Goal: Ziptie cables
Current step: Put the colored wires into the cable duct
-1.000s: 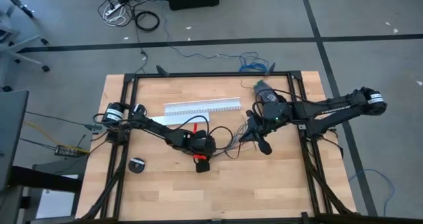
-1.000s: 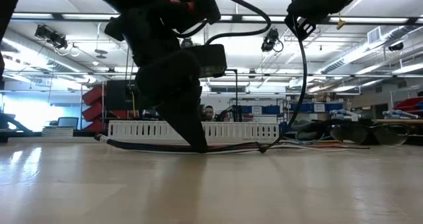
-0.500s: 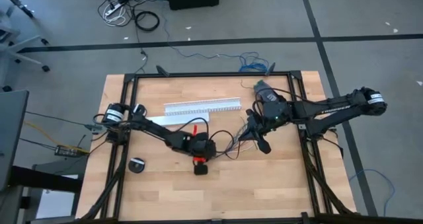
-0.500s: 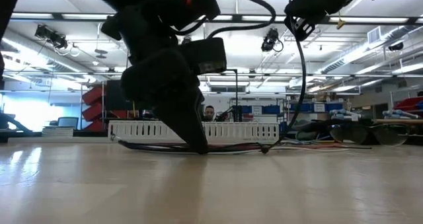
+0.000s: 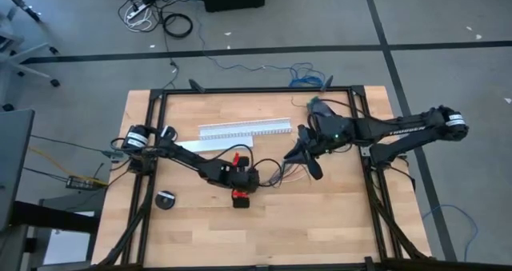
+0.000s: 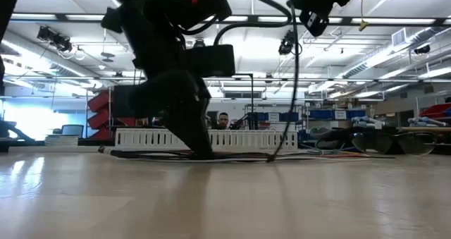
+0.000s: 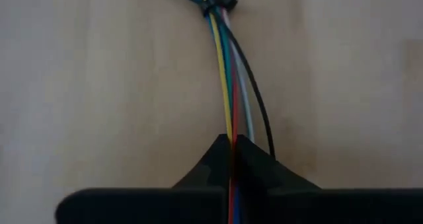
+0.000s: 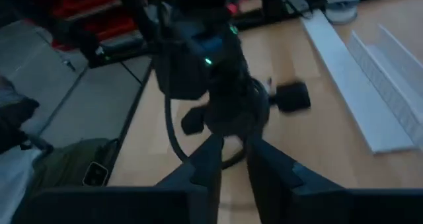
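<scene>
The left wrist view shows the left end effector (image 7: 232, 145) pinched tight on the thin, bright cables (image 7: 226, 78). Just ahead of it, the skinny black ziptie (image 7: 218, 0) wraps them on the pale wooden tabletop (image 7: 99, 85). From above, the right end effector (image 5: 306, 164) hangs over the cables; its fingers look slightly apart.

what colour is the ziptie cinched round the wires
Black. The ziptie shows best in the left wrist view, wrapped around the cables.
</scene>
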